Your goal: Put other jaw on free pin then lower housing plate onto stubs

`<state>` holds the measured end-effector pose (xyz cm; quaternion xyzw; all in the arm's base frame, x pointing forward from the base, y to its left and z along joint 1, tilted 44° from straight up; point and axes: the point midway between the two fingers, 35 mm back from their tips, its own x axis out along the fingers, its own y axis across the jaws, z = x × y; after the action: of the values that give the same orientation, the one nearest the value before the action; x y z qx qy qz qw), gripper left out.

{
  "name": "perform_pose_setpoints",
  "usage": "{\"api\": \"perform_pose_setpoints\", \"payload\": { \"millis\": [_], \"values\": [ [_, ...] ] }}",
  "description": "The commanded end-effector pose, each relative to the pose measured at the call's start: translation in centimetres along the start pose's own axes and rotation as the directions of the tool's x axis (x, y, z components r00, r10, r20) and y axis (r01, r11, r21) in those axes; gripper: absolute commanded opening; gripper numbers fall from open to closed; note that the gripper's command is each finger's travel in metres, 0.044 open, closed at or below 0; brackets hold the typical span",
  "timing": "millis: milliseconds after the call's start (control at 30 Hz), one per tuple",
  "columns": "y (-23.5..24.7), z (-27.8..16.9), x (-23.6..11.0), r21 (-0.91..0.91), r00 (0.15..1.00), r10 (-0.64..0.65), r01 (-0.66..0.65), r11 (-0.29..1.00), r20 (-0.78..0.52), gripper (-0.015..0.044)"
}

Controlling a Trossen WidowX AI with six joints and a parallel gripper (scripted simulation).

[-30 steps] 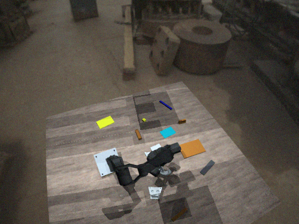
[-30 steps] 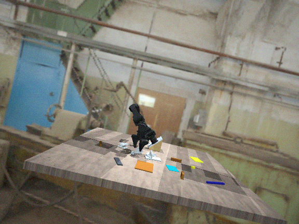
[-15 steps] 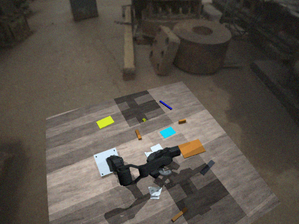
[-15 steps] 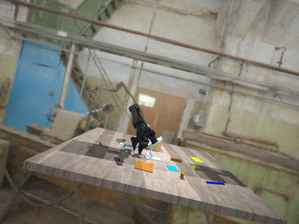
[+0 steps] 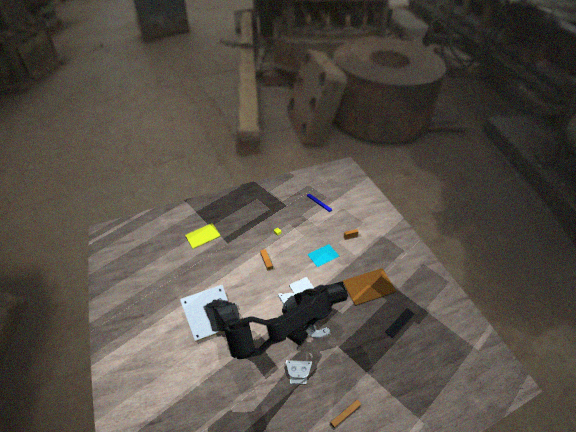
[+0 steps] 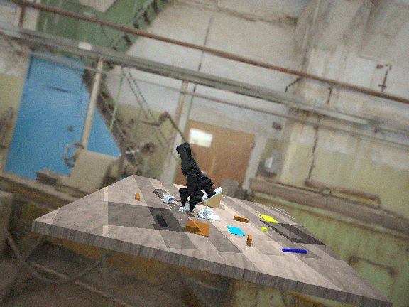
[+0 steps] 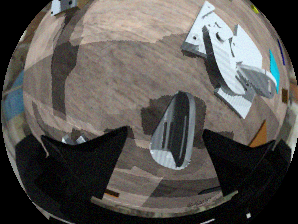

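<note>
My gripper [image 7: 166,132] [image 6: 187,208] is open and empty, its fingers low over the table on either side of the loose jaw. The loose jaw [image 7: 187,127] [image 5: 320,332] is a pale grey curved piece on the table between and just beyond the fingertips in the wrist view. The white base [image 7: 198,31] [image 6: 214,218] bears the other jaw [image 7: 220,60] and stands to the upper right in the wrist view; the arm partly hides it in the top view. The free pin is not clear. The housing plate [image 5: 299,363] [image 6: 168,200] lies apart, mostly behind the left finger in the wrist view.
An orange panel [image 5: 367,287] [image 6: 197,228] and a dark bar [image 5: 399,322] lie right of the base in the top view. A cyan sheet [image 5: 323,255], orange blocks [image 5: 266,259] [image 5: 345,413], and a blue rod [image 5: 319,202] lie around. The arm's white mounting plate [image 5: 196,317] is at left.
</note>
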<state>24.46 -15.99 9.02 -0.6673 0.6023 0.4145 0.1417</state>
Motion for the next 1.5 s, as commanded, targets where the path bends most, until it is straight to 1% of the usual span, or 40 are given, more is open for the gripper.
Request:
{"api": "perform_pose_setpoints", "payload": {
  "millis": [0,333,700,800,1267,1467],
  "values": [
    [0.0,0.0,0.0,-0.004,1.0,0.001,-0.001,1.0,-0.001,0.044],
    [0.0,0.0,0.1,-0.004,1.0,0.001,-0.001,1.0,-0.001,0.044],
    [0.0,0.0,0.0,0.0,1.0,0.0,0.0,1.0,0.0,0.0151],
    [0.0,0.0,0.0,0.0,1.0,0.0,0.0,1.0,0.0,0.0134],
    [0.0,0.0,0.0,0.0,1.0,0.0,0.0,1.0,0.0,0.0134],
    [-0.2,0.0,-1.6,-0.001,1.0,-0.002,0.002,1.0,0.003,0.0134]
  ]
}}
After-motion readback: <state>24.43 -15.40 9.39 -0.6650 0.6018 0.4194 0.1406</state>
